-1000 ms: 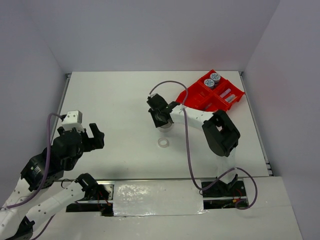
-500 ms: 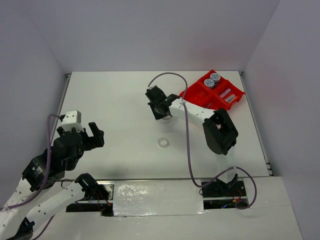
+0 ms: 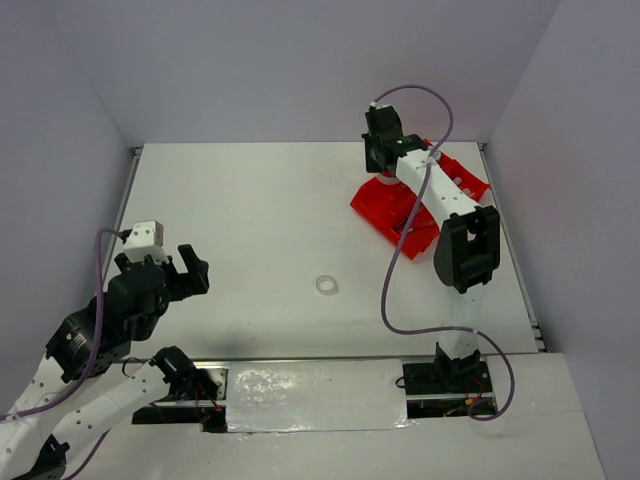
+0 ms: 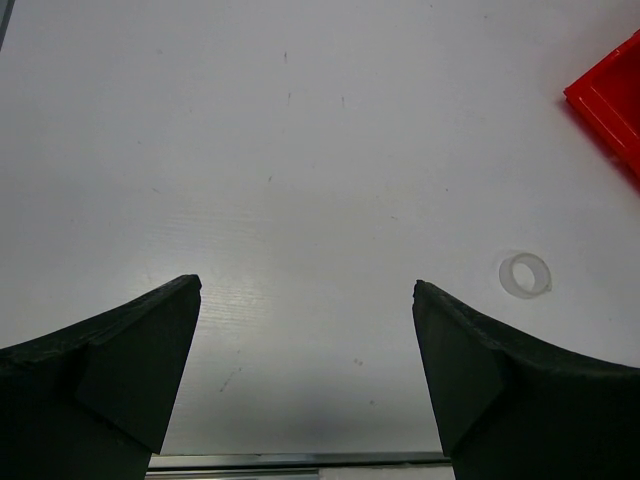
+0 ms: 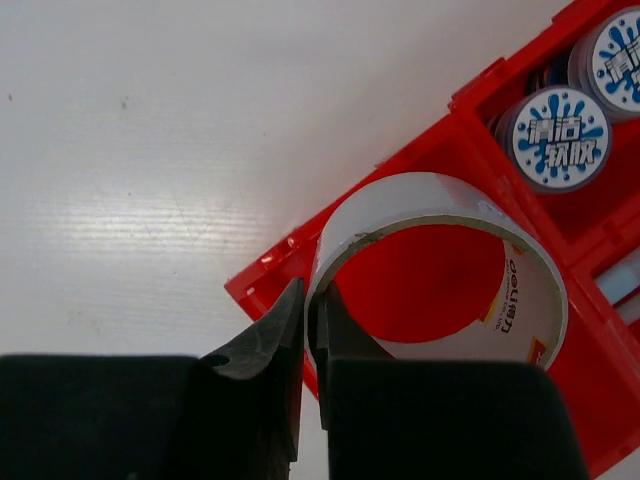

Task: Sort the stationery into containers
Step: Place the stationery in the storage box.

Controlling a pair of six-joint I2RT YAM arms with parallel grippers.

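Tray (image 3: 386,211) carries two tubs (image 5: 560,140) in corner compartment. Right jaws pinched tight on tape roll (image 5: 405,192) wall, roll hanging over tray. Left jaws spread wide, empty. Ring (image 3: 326,285) alone on counter (image 3: 250,220).

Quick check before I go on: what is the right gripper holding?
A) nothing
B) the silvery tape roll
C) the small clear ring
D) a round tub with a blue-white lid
B: in the right wrist view the right gripper pinches the wall of the tape roll over the red tray, while the clear ring lies on the table.
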